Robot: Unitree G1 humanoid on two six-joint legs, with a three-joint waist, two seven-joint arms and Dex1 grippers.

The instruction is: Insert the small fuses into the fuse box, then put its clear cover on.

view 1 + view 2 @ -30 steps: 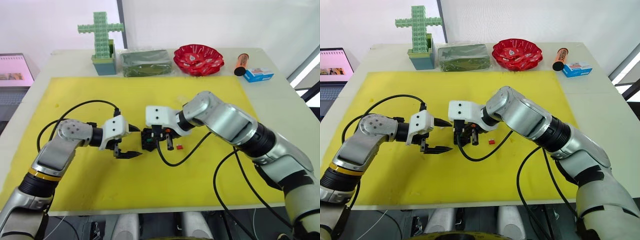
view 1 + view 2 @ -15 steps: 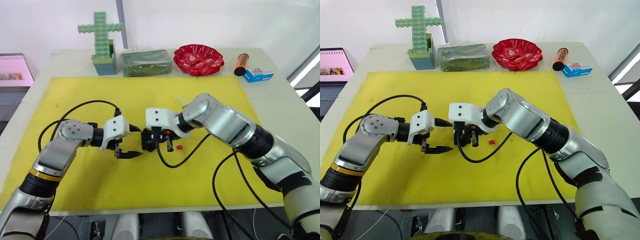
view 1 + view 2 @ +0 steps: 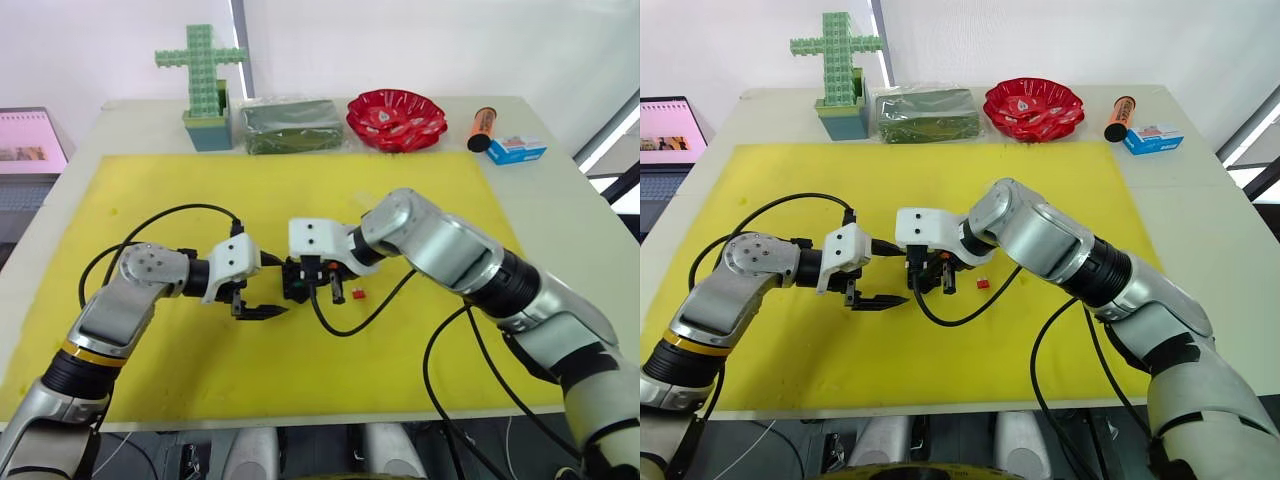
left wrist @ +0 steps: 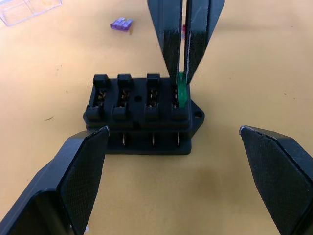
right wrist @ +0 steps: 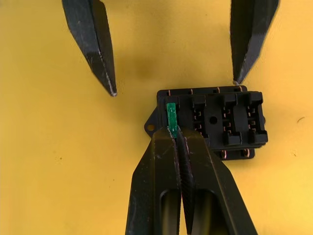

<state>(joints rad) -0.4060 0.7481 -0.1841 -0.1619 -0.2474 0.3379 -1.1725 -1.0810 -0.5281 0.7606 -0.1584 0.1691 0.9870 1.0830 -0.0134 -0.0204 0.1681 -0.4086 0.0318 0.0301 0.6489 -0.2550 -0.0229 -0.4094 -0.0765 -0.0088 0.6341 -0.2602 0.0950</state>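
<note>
The black fuse box (image 4: 142,115) sits on the yellow mat (image 3: 300,190), between both grippers. My right gripper (image 5: 175,131) is shut on a green fuse (image 5: 171,115), held upright with its lower edge at the box's end slot. The other slots look empty. My left gripper (image 3: 265,285) stands open, its fingers (image 4: 73,176) on either side of the box and apart from it. A red fuse (image 3: 358,294) lies on the mat just right of the box. A mauve fuse (image 4: 122,23) and the clear cover (image 4: 27,7) lie beyond the box in the left wrist view.
Along the table's back edge stand a green block cross (image 3: 205,80), a dark green packet (image 3: 292,125), a red bowl (image 3: 397,118), an orange tube (image 3: 483,128) and a blue box (image 3: 517,150). A laptop (image 3: 30,140) sits off the table's left.
My left gripper has edged slightly right, closer to the fuse box. The right gripper stays at the box with the green fuse.
</note>
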